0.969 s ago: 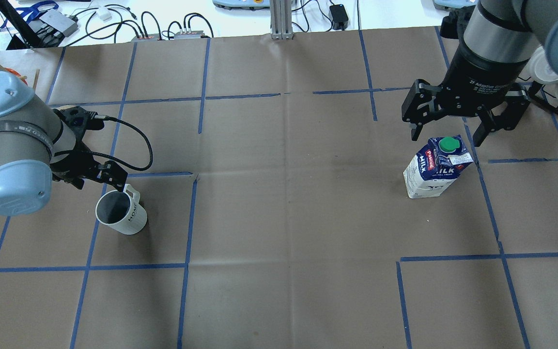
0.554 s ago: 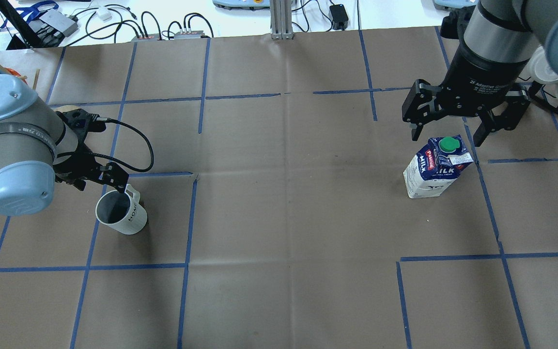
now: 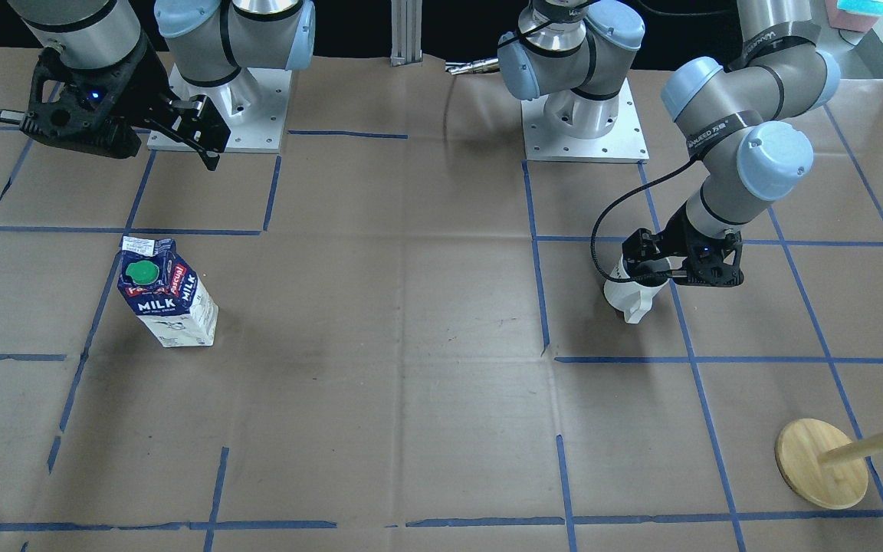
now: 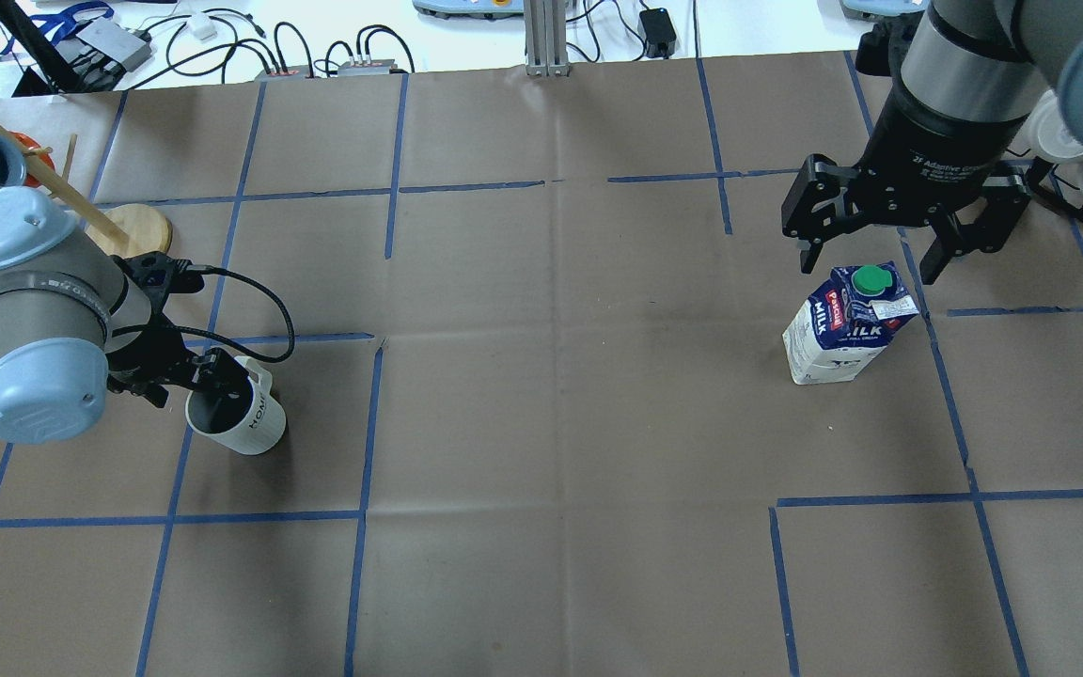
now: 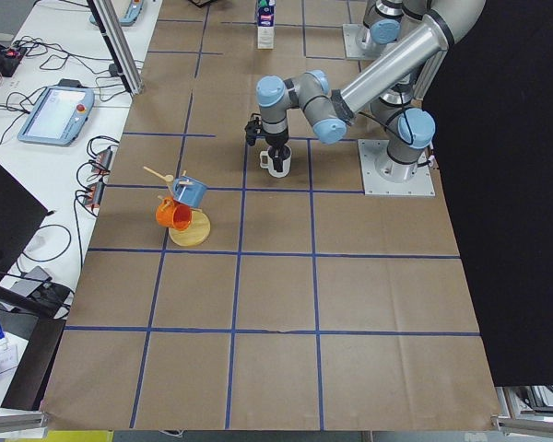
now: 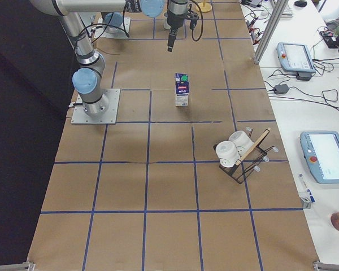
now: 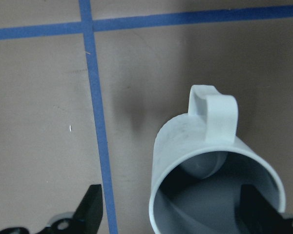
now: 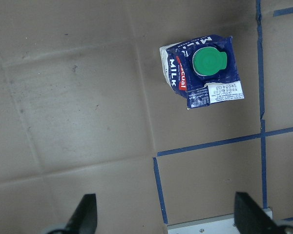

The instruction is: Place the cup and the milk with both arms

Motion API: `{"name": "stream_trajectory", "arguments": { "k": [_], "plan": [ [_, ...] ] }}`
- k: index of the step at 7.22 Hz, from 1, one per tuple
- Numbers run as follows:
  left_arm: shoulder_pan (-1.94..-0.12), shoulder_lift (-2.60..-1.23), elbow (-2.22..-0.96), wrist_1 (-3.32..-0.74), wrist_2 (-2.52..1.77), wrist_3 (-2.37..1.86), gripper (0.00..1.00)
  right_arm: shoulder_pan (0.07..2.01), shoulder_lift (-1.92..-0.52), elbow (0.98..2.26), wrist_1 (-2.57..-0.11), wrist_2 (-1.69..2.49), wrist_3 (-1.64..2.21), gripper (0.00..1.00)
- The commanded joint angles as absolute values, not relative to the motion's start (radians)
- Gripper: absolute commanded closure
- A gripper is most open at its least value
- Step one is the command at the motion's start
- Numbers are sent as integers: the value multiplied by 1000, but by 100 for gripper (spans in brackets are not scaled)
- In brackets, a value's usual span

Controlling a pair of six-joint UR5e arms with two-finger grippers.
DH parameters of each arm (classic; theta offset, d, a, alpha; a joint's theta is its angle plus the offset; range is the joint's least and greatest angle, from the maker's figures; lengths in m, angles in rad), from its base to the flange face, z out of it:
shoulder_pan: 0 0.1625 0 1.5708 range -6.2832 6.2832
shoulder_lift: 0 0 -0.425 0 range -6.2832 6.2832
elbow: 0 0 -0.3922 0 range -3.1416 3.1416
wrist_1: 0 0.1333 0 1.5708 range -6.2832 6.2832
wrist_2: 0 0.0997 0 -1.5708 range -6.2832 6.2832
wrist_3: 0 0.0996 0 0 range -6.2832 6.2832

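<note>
Neither thing grasped; left tool (image 7: 171, 208) open, fingers astride the cup (image 4: 239, 418) wall; right tool (image 8: 166, 214) wide open, empty, milk (image 8: 200, 70) below and ahead; grasping, placing remain.

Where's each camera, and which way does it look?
Front-facing: across table, looks down; arm bases.
Overhead: behind robot, looks forward; left tool, right tool.
Exterior left: table end; left arm, cup.
Exterior right: opposite end; right arm, milk.
Left wrist: down into cup; left fingertips.
Right wrist: down onto milk; right fingertips.
Front-facing, overhead share cup, milk.

Left gripper (image 4: 186, 378) low, right gripper (image 4: 866, 248) raised, both spread
</note>
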State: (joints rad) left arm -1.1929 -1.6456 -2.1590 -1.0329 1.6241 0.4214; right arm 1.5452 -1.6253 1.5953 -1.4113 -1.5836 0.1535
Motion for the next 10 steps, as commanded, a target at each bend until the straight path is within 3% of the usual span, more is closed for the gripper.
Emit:
{"name": "stream_trajectory", "arguments": {
  "k": [1,2,3,7,10],
  "plan": [
    [-1192,-1658,-2164,-1032,1628,420,48,1545,-1626,1595,-1411,-1583,153,0],
    [-1190,-1661,-2167,-1041,1626,416,84,1546,-1625,1595,-1411,-1585,153,0],
    [-1190,-1664,-2166,-1035,1625,417,100,1546,-1624,1595,-1410,-1585,153,0],
    [-1239,-1638,-2078,-1037,1592,390,100,1546,-1624,1595,-1410,-1586,153,0],
    [-1421,-1678,-1961,-1051,1589,179,100,1546,-1624,1595,-1408,-1586,153,0]
  ]
}}
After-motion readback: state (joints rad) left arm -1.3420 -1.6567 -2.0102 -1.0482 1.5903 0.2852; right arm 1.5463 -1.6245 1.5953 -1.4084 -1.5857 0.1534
